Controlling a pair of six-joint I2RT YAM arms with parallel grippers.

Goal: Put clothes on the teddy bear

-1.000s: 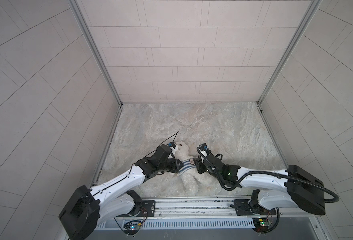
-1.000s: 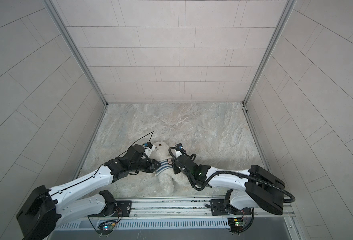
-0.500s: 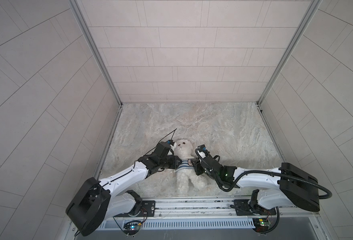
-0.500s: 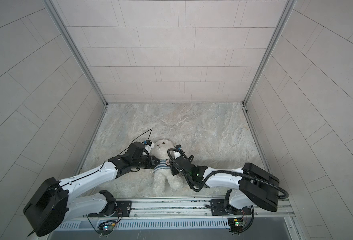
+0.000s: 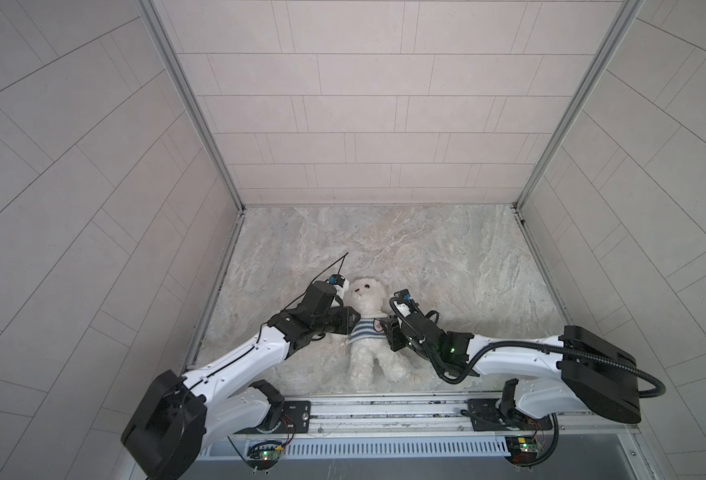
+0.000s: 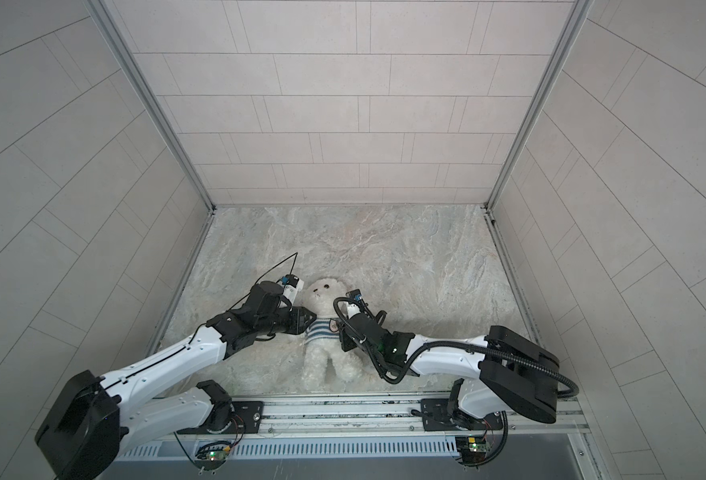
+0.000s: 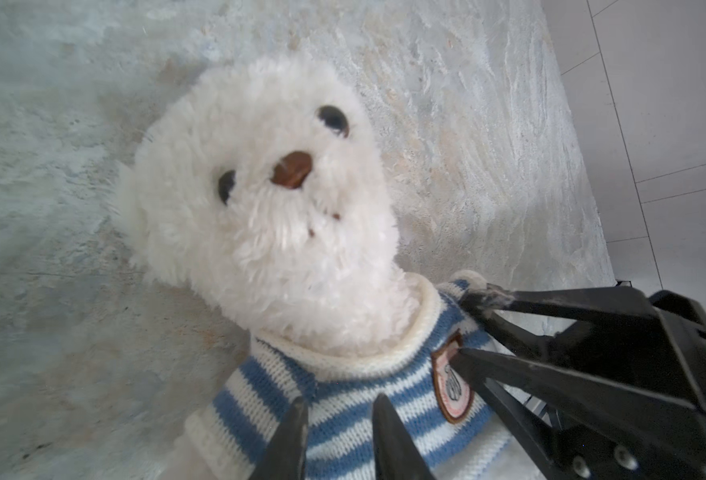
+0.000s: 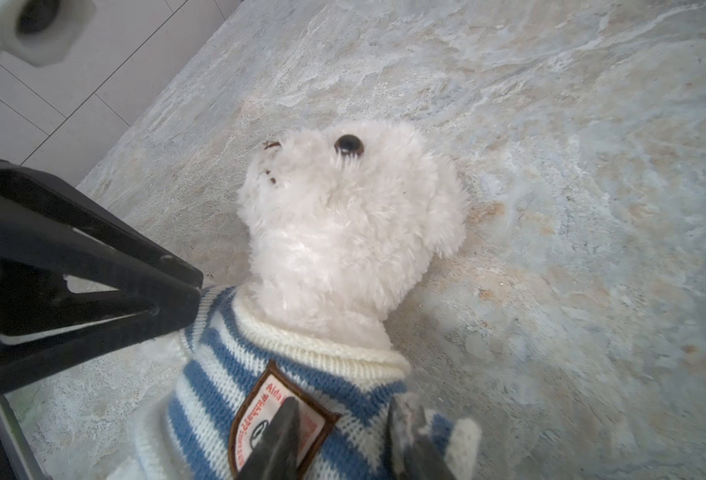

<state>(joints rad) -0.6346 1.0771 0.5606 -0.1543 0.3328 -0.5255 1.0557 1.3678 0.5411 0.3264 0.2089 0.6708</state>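
Observation:
The teddy bear [image 5: 365,293] [image 6: 326,293], fluffy and white, lies on its back near the table's front, head toward the far wall. A blue-and-white striped shirt [image 5: 363,332] [image 6: 317,330] sits around its chest, the collar under its chin. My left gripper [image 5: 355,322] [image 6: 311,320] [image 7: 338,403] is shut on the shirt at one shoulder. My right gripper [image 5: 386,328] [image 6: 338,332] [image 8: 347,411] is shut on the shirt at the other shoulder, beside the badge [image 8: 259,415] [image 7: 451,386]. The legs are bare below the hem.
The marble tabletop [image 5: 446,257] is boxed in by tiled walls at the left, right and back. A metal rail [image 5: 384,411] with both arm bases runs along the front edge, close to the bear's feet.
The bear has straightened from a tilt, and the shirt on its chest now lies straighter too. Both grippers stay at the shoulders.

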